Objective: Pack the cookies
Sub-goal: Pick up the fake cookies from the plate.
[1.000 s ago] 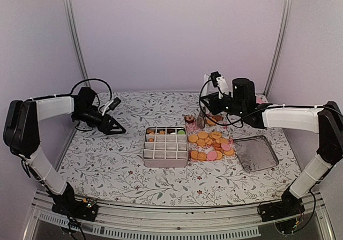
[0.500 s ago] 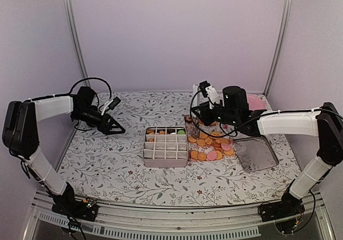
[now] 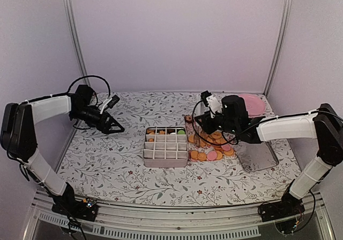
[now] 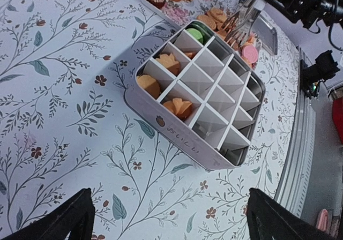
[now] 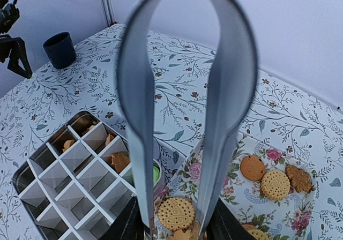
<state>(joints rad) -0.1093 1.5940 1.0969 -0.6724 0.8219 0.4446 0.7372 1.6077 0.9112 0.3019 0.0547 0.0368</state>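
Note:
Several orange-tan and pink cookies [image 3: 211, 144] lie heaped on a floral tray [image 5: 236, 159] right of a white gridded tin [image 3: 165, 155]. A few cookies [image 4: 149, 84] and a green one [image 4: 194, 35] fill the tin's far cells. My right gripper [image 3: 208, 123] is shut on metal tongs [image 5: 134, 117], whose arms point down over the tray's left end. A dotted round cookie [image 5: 176, 213] lies between the tong tips; whether they touch it I cannot tell. My left gripper [image 4: 171, 224] hangs open and empty over bare cloth, left of the tin [image 4: 177, 130].
The tin's lid [image 3: 256, 153] lies right of the tray and a pink plate [image 3: 251, 105] sits behind it. A dark cup [image 5: 60, 49] stands at the far left of the table. More cookies [image 5: 273, 184] lie on the tray's far end.
My right arm has swung left and down, bringing the tongs from the tray's back to its left end by the tin, and the tong arms have spread wider. The left arm has barely moved.

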